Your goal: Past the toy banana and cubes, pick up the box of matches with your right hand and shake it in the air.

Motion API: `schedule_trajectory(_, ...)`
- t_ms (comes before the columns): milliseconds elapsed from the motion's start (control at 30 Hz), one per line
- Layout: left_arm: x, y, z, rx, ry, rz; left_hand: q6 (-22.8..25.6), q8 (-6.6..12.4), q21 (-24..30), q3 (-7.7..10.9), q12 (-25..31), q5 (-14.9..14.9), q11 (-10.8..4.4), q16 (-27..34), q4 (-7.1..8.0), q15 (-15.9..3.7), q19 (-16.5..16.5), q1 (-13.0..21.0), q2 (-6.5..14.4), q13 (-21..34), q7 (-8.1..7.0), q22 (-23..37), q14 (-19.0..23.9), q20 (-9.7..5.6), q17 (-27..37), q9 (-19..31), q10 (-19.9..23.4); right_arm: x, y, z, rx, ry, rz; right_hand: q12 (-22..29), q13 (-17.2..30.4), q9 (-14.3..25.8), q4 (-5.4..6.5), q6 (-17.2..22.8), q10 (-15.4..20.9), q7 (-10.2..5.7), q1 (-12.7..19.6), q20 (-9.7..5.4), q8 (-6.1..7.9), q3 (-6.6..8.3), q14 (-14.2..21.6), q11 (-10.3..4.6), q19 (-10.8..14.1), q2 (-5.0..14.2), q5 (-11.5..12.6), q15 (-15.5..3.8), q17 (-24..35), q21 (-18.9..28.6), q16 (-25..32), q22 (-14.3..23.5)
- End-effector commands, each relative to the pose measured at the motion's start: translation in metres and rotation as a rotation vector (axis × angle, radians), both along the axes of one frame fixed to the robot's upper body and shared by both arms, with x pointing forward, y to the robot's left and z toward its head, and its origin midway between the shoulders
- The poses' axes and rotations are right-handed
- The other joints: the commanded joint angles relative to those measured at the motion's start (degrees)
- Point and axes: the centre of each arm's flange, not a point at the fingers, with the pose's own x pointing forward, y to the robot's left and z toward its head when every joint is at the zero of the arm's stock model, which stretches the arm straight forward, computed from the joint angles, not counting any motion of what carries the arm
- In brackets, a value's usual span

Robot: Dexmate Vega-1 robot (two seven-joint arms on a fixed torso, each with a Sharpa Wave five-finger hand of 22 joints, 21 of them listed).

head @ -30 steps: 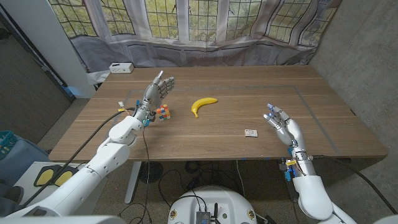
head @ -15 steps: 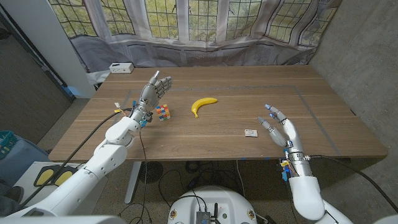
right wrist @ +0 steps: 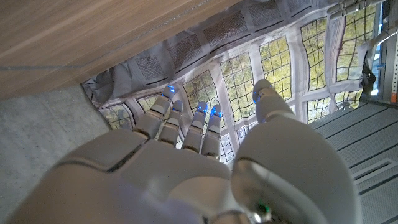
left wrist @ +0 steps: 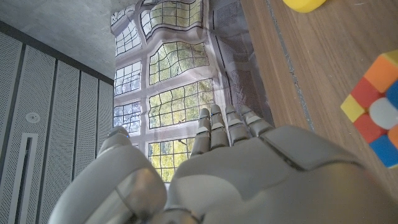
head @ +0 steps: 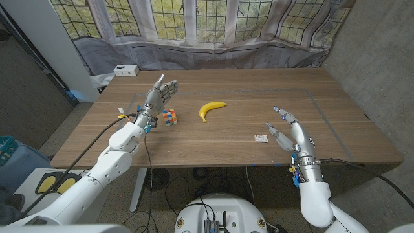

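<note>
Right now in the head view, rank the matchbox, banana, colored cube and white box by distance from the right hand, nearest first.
From the right hand:
1. Matchbox, just beside its fingers, toward the left.
2. Banana, mid-table.
3. Colored cube, by the left hand.
4. White box, far left corner.

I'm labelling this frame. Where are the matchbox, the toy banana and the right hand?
matchbox [head: 261, 138], head view, middle of its top face.
toy banana [head: 211, 109], head view, middle of its curved body.
right hand [head: 288, 132], head view, middle of the hand.

On the table [head: 349, 123], the banana [head: 211, 109] lies between cubes [head: 169, 117] and matchbox [head: 261, 138].
</note>
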Motion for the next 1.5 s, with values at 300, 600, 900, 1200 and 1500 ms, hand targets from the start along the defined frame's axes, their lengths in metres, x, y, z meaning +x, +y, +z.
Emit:
schedule_trajectory(300, 0.001, -0.005, -0.008, -0.022, -0.003, -0.018, 0.47, -0.13, 0.01, 0.09, -0.01, -0.21, -0.33, 0.01, -0.33, -0.47, 0.14, 0.29, 0.48, 0.27, -0.14, 0.14, 0.49, 0.46, 0.33, 0.32, 0.31, -0.017, 0.005, 0.031, -0.287, 0.043, -0.188, -0.51, 0.09, 0.29, 0.27, -1.85, -1.28, 0.23, 2.66, 3.02, -0.5, 0.27, -1.7, -0.46, -1.79, -1.7, -0.22, -0.54, 0.23, -0.63, -0.56, 0.19)
schedule_trajectory(600, 0.005, -0.009, -0.015, -0.027, 0.016, -0.035, 0.55, -0.13, 0.02, 0.08, -0.02, -0.22, -0.21, 0.01, -0.4, -0.47, 0.19, 0.26, 0.49, 0.28, -0.21, 0.15, 0.57, 0.49, 0.34, 0.33, 0.41, -0.016, 0.004, 0.044, -0.367, 0.1, -0.209, -0.41, 0.16, 0.34, 0.46, -2.01, -1.2, -0.13, 3.2, 3.32, -0.45, 0.24, -2.83, -1.1, -2.22, -2.04, -0.21, -0.65, 0.32, -0.64, -0.86, 0.23)
schedule_trajectory(900, 0.006, -0.007, -0.017, -0.037, 0.017, -0.034, 0.68, -0.12, 0.04, 0.07, -0.08, -0.24, -0.31, 0.0, -0.46, -0.56, 0.25, 0.22, 0.5, 0.28, -0.24, 0.15, 0.61, 0.71, 0.34, 0.33, 0.42, -0.012, 0.005, 0.053, -0.415, 0.154, -0.23, -0.26, 0.2, 0.39, 0.4, -1.9, -0.89, -0.64, 4.0, 3.52, -0.31, 0.41, -3.2, -1.61, -2.54, -2.17, -0.1, -0.63, 0.34, -0.62, -0.89, 0.25)
schedule_trajectory(1200, 0.006, -0.009, -0.01, -0.039, 0.004, -0.035, 0.68, -0.17, 0.02, 0.06, -0.11, -0.25, -0.43, -0.03, -0.54, -0.61, 0.22, 0.18, 0.54, 0.29, -0.2, 0.16, 0.6, 0.69, 0.34, 0.33, 0.48, -0.013, 0.008, 0.065, -0.493, 0.219, -0.252, -0.22, 0.23, 0.42, 0.37, -1.95, -0.8, -1.14, 4.66, 3.71, -0.26, 0.56, -3.19, -1.88, -2.96, -2.26, -0.01, -0.78, 0.36, -0.68, -0.8, 0.25)
schedule_trajectory(1500, 0.002, -0.007, -0.003, -0.025, -0.006, -0.021, 0.46, -0.28, -0.02, 0.07, -0.27, -0.25, -0.12, -0.1, -0.61, -0.55, 0.12, 0.16, 0.58, 0.29, -0.13, 0.16, 0.48, 0.71, 0.34, 0.33, 0.22, -0.014, 0.011, 0.073, -0.553, 0.264, -0.268, -0.1, 0.26, 0.45, 0.63, -1.69, -0.51, -1.24, 4.76, 3.82, -0.12, 0.51, -2.82, -1.95, -3.02, -2.23, -0.01, -0.78, 0.43, -0.61, -0.55, 0.26)
